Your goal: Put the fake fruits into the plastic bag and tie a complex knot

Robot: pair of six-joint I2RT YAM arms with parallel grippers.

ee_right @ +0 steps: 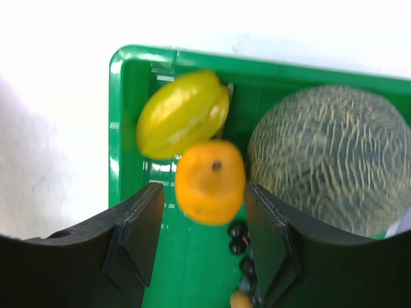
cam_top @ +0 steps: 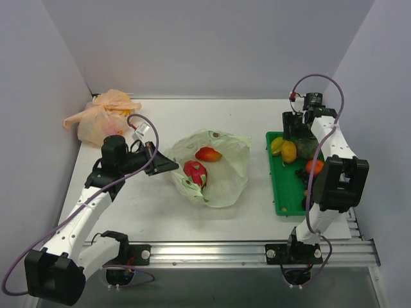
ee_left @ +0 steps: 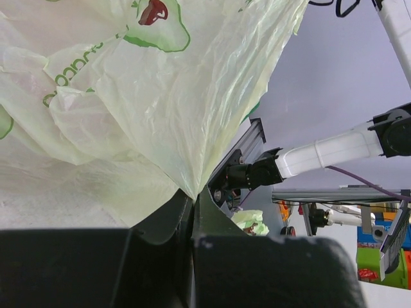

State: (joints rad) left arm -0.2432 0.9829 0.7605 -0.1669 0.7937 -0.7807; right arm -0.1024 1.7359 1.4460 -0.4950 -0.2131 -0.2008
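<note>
The pale green plastic bag (cam_top: 221, 173) lies open mid-table with a pink dragon fruit (cam_top: 194, 172) and a red-orange fruit (cam_top: 208, 154) in it. My left gripper (cam_top: 164, 165) is shut on the bag's left edge; in the left wrist view the film (ee_left: 160, 96) is pinched between the closed jaws (ee_left: 192, 197). My right gripper (cam_top: 297, 136) is open over the far end of the green tray (cam_top: 280, 192). In the right wrist view an orange (ee_right: 210, 183) sits between the open fingers (ee_right: 204, 194), beside a yellow starfruit (ee_right: 183, 114), a netted green melon (ee_right: 331, 157) and dark grapes (ee_right: 241, 239).
A peach-orange plastic bag (cam_top: 103, 115) lies at the back left corner. Another orange (cam_top: 314, 166) sits further along the tray. White walls enclose the table on three sides. A metal rail (cam_top: 218, 250) runs along the near edge.
</note>
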